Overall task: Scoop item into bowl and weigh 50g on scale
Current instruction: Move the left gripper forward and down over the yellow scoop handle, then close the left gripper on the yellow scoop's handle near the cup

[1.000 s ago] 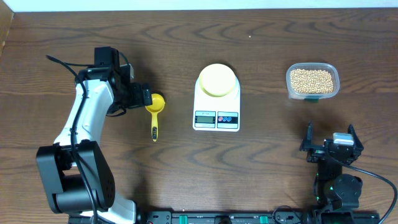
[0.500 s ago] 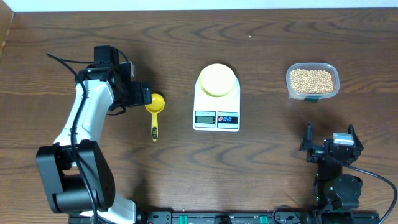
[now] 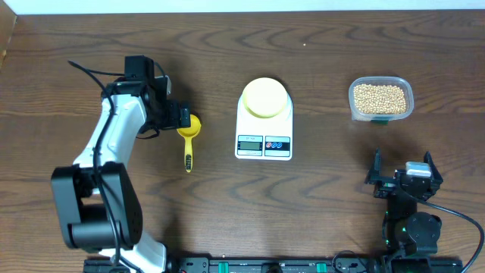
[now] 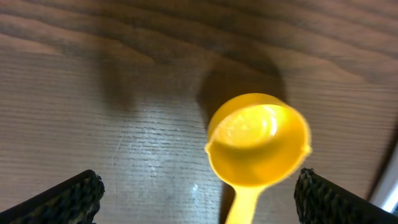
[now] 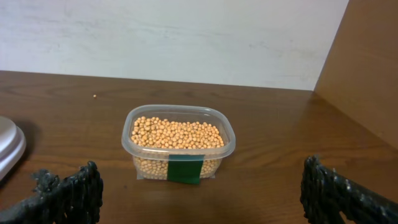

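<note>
Beans (image 3: pixel 380 98) fill the clear tub (image 3: pixel 381 78) at the worktop's (image 3: pixel 318 197) far right. The pale yellow bowl (image 3: pixel 264 97) sits on the white scale (image 3: pixel 264 144) at centre. Left of it lies a yellow scoop (image 3: pixel 189 133), its cup under the left gripper (image 3: pixel 182 117), jaws spread wide. The right gripper (image 3: pixel 402 171), equally wide open, faces the tub from well apart.

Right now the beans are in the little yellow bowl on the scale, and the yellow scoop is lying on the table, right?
Not quite. The beans are in the clear tub, off to one side of the scale. The overhead view shows the bowl on the scale with no beans in it. The scoop does lie on the table.
</note>
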`<state>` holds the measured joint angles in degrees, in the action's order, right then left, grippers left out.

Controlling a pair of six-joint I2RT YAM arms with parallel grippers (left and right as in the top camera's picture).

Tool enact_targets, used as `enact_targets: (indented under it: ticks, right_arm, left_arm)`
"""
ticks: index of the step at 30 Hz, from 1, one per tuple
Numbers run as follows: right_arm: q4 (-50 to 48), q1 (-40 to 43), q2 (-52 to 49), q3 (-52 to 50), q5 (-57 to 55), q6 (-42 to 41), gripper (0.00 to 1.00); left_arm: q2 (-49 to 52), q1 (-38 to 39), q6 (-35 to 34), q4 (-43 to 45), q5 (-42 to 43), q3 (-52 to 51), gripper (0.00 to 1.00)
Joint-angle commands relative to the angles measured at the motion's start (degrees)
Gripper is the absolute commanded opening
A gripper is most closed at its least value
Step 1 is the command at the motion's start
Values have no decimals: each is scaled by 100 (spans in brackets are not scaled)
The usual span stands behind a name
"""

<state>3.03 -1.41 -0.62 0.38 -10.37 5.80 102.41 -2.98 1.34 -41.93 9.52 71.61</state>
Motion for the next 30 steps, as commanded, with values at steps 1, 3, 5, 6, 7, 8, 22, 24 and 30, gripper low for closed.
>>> enact_targets:
  ticks: [1,3,5,6,7,8,22,24,30]
  right_arm:
    - [17,-17,31,-7,-83,-61,99]
    - [17,-17,31,-7,-83,-61,99]
    - [17,-17,31,-7,-85,-61,99]
    - [17,-17,31,-7,-85,-61,99]
    - [17,-17,31,-7,-85,-61,99]
    - [17,-17,31,-7,-85,-61,99]
    - [17,-17,31,-7,-83,-61,99]
    - [17,-17,31,-7,-83,-61,99]
    - [17,-17,31,-7,-83,-61,99]
  left_arm:
    - [243,-4,52,98,-127,127,100]
    - [308,-4,55,164,-155,127,100]
    - [385,-4,55,247,-162,127,100]
    - [422,-4,55,282,-162,127,100]
    - [466,-4,55,308,-162,127,100]
    - [496,-4,55,326,-162,127,100]
    - [994,-4,52,485,-162,125,100]
    - [997,-4,52,501,-160,125,100]
    - [997,-4,52,540,-162,125,100]
